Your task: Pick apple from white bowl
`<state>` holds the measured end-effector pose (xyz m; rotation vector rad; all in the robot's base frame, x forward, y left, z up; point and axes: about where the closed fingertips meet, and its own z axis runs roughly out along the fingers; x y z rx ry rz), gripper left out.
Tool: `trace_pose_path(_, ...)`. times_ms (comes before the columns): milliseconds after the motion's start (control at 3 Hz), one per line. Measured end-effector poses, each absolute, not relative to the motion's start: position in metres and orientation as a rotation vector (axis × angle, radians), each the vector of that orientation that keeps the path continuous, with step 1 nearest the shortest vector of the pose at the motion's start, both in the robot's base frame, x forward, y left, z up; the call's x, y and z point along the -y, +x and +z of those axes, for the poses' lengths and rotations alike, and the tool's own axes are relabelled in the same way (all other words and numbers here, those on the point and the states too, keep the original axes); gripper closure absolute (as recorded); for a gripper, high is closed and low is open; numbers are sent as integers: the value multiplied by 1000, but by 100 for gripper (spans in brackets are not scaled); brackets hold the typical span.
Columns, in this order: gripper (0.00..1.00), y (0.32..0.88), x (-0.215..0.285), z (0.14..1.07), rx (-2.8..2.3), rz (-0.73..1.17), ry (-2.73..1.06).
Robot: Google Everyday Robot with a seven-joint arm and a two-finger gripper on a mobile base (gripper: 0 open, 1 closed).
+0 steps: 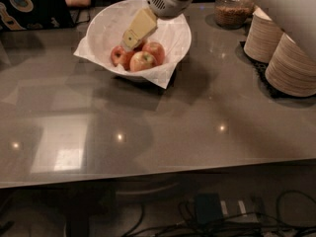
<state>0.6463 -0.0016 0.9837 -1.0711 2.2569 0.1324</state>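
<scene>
The white bowl (106, 26), lined with crinkled white paper, stands at the back of the grey table (163, 122). Four red-yellow apples lie in it: one at the left (117, 57), one in front (143, 61), one at the right and one at the back. My gripper (130, 42) reaches down into the bowl from the upper right. Its beige tip is over the gap between the left and right apples, right at their tops. Part of the apples behind it is hidden.
Two stacks of beige plates (291, 65) stand on a black mat at the right edge. A glass jar (232, 9) with brown contents is at the back right. A laptop (29, 6) and a person's arm are at the back left. Cables lie under the table.
</scene>
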Motion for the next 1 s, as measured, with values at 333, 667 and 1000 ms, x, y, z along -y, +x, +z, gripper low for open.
trace_pose_path(333,0,655,-8,981,-2310,156,-890)
trace_pose_path(667,0,654,-8,980,-2341,186,-814)
trace_pose_path(1000,0,654,-8,977,-2374,219,-765)
